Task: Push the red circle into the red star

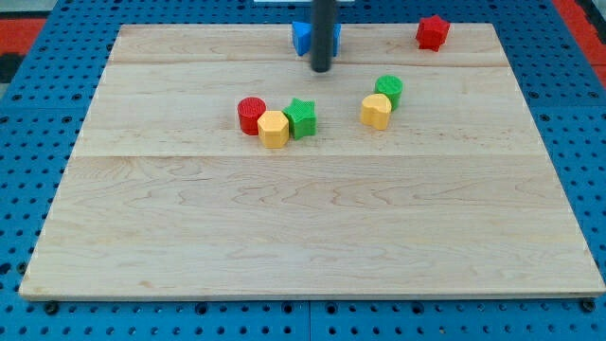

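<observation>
The red circle (251, 115) sits left of the board's centre, touching a yellow hexagon (274, 129). The red star (433, 32) lies near the view's top right corner of the board, far from the circle. My tip (322, 68) is near the view's top centre, above and to the right of the red circle and well left of the red star. It stands just below a blue block (305, 37), which the rod partly hides.
A green star (301, 117) touches the yellow hexagon on its right. A green circle (388, 90) and a yellow block (376, 111) sit together right of centre. The wooden board (312, 237) lies on a blue pegboard surface.
</observation>
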Motion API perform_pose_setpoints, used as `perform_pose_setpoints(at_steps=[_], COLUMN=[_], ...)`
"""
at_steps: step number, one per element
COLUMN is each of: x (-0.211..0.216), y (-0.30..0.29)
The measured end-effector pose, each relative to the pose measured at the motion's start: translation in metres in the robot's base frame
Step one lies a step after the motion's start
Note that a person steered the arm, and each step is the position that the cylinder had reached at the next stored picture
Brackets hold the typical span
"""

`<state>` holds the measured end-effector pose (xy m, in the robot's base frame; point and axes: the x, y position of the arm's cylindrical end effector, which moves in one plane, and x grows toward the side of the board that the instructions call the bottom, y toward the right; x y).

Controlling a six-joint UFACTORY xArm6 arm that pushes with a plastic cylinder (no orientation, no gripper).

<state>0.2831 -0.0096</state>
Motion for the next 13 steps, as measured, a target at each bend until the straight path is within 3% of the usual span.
perform_pose_setpoints(at_steps=[2,4,5,7,9,13], x=[0.035,0.122,0.132,0.123,0.069,0.026], y=[-0.121,-0.143,-0.127,-0.072,-0.036,-0.056])
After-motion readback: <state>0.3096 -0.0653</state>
